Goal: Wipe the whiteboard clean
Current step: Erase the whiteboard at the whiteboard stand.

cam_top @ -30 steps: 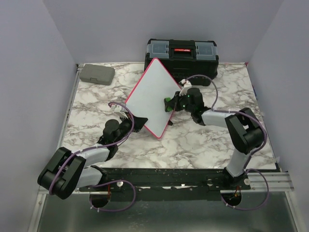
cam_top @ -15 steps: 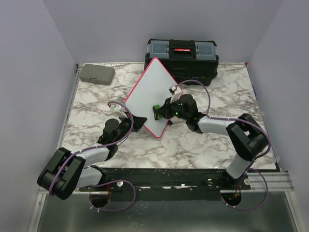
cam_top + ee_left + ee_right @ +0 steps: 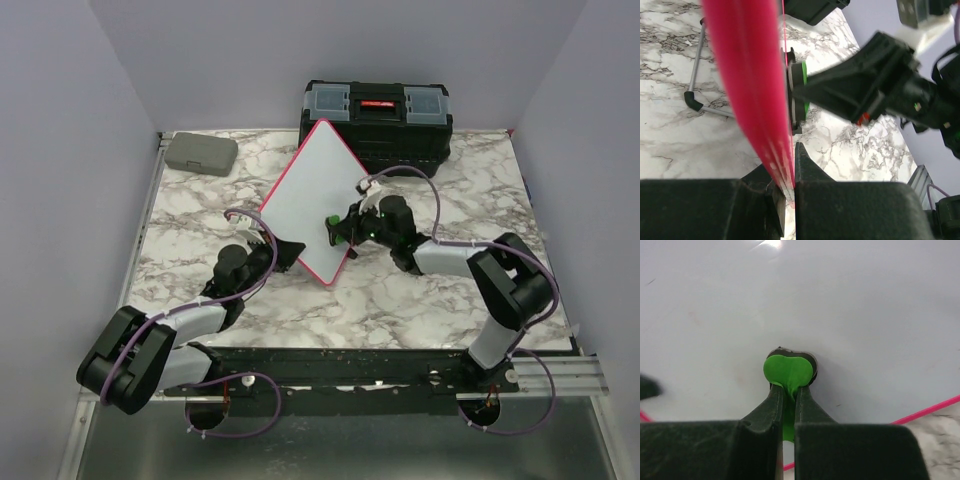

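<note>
The whiteboard (image 3: 312, 190) stands on one corner near the middle of the marble surface (image 3: 440, 290), so it reads as a diamond from above. It is just in front of the black toolbox (image 3: 376, 112) and well apart from the grey case (image 3: 201, 153) at the far left. Its face is white inside a thin red-pink frame. The right wrist view shows only faint reddish smudges on it, and no writing can be read.

In the left wrist view the frame is a blurred pink band. A grey rod with a black foot (image 3: 696, 75) shows behind it, though where it joins the board is hidden. The board's lower left edge is partly covered by the left arm in the overhead view.

The left arm reaches low across the surface, and the left fingers (image 3: 285, 254) are closed on the board's lower left edge. The right arm stretches in from the right. The right fingers (image 3: 340, 226) are pinched on a green eraser (image 3: 788, 369), which presses against the white face close to the lower right edge.
</note>
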Robot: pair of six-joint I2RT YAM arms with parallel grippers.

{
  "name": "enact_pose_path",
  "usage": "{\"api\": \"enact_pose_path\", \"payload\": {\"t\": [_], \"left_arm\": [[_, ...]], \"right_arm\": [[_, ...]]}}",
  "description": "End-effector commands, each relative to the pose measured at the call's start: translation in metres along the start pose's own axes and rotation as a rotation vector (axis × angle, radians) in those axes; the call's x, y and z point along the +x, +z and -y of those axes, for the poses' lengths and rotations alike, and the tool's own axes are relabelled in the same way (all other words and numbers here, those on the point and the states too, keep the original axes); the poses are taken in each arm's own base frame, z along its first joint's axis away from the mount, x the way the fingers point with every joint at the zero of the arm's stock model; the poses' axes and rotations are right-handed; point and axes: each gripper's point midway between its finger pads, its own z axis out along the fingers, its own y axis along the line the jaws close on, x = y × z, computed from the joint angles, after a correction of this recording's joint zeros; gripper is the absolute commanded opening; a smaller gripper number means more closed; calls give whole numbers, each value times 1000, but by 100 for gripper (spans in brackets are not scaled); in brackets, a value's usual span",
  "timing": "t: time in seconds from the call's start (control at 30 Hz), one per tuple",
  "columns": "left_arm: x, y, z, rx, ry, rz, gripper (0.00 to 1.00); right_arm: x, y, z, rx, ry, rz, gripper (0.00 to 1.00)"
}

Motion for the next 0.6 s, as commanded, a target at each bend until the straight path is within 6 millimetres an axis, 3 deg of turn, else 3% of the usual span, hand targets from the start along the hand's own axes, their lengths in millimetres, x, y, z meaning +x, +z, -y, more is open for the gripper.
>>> {"api": "enact_pose_path", "payload": {"t": [0.0, 0.07, 0.17, 0.43, 0.57], "left_arm": [[-16, 0, 71, 275, 9, -5, 0], [-17, 0, 71, 276, 8, -3, 0], [-16, -1, 71, 275, 8, -4, 0], [-15, -3, 70, 270, 12, -8, 0], [-15, -4, 70, 269, 14, -7, 0]], "right_arm": [[103, -33, -98, -297, -36, -301, 1], [106, -37, -111, -327, -32, -310, 1], [89, -29, -103, -274, -76, -246, 1], [-17, 23, -48, -102, -178, -37, 1], [-42, 48, -44, -92, -274, -26, 1]]}}
